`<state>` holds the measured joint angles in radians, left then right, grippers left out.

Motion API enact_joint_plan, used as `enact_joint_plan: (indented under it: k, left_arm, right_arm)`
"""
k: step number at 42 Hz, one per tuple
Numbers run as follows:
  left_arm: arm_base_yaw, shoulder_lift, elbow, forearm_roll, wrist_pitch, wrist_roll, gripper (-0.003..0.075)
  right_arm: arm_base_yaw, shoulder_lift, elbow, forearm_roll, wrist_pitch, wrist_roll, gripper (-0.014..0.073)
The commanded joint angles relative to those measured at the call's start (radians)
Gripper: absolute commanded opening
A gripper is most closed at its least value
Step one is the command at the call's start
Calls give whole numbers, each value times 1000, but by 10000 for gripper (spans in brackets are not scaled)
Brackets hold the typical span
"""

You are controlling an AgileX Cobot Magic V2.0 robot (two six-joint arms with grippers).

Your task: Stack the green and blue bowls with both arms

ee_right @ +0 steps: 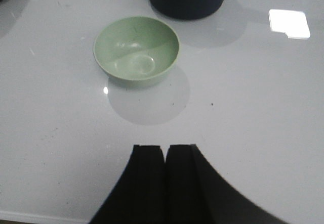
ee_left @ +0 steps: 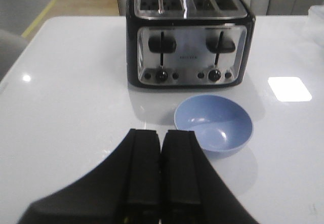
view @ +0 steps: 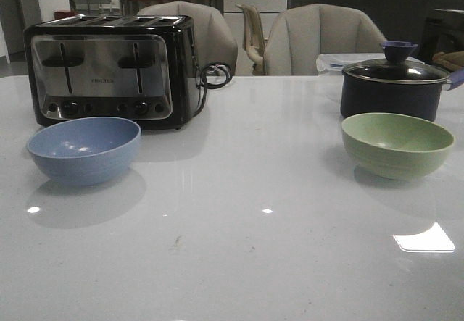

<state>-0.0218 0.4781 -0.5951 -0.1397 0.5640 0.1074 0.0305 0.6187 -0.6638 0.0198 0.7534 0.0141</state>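
Note:
The dusty blue bowl (view: 84,149) sits upright and empty on the white table at the left, in front of the toaster. It also shows in the left wrist view (ee_left: 213,124). The pale green bowl (view: 397,144) sits upright and empty at the right, in front of the navy pot. It also shows in the right wrist view (ee_right: 136,50). My left gripper (ee_left: 161,135) is shut and empty, short of the blue bowl and a little to its side. My right gripper (ee_right: 165,150) is shut and empty, well short of the green bowl. Neither gripper shows in the front view.
A black and steel toaster (view: 109,67) stands at the back left, its cord (view: 214,74) coiled beside it. A dark navy lidded pot (view: 393,82) stands at the back right, with a plastic container (view: 335,62) behind it. Chairs (view: 319,38) stand beyond the table's far edge.

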Motion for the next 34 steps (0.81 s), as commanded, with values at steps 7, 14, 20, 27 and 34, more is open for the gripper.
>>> enact_joint_plan:
  k: [7,14,20,27,34]
  left_arm:
    - [-2,59,2,-15,-58,-10,98]
    - [-2,72,8,-15,-55,-10,102]
    - [-2,73,8,-15,-55,-10,165]
    - [-2,73,8,-15,-55,-10,455]
    - [-2,73,8,-15,-59,-10,545]
  right_arm:
    - [-6,140,-35,-5,-55,-2,94]
    - [-6,226,-35,-5,-88,-2,381]
    - [-6,294,-36,-4,-148,-2,550]
    - [-8,398,-88,-2,-164,3,561]
    - [-44,544,-195,12,-165,16,561]
